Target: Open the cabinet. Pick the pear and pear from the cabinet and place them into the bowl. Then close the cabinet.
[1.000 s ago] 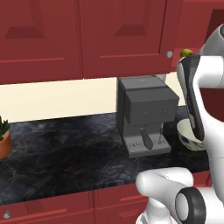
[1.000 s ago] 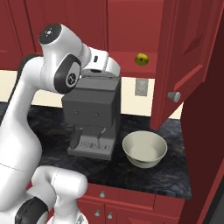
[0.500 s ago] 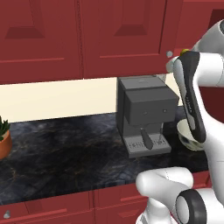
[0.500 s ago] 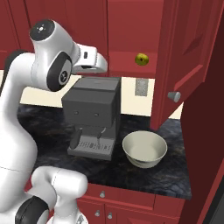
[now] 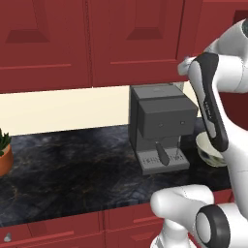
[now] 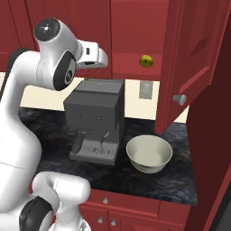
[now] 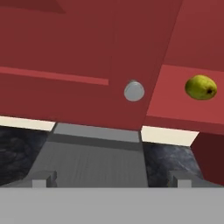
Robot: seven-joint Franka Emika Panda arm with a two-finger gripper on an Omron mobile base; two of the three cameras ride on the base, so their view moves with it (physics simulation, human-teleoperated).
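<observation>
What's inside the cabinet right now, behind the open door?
One pear sits on the shelf of the cabinet. The closed left door and the swung-out right door hide the rest, so a second pear cannot be confirmed.

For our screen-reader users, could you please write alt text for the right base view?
A pear sits inside the cabinet, whose right door hangs open above a cream bowl on the dark counter. The white arm's open gripper hovers above the grey coffee machine.

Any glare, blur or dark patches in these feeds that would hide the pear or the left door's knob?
Hand view: sharp, evenly lit; pear and knob stand out, no glare. Right base view: pear clear on the cabinet shelf, soft shadow inside the bowl. Left base view: flat light, bowl partly behind the arm.
</observation>
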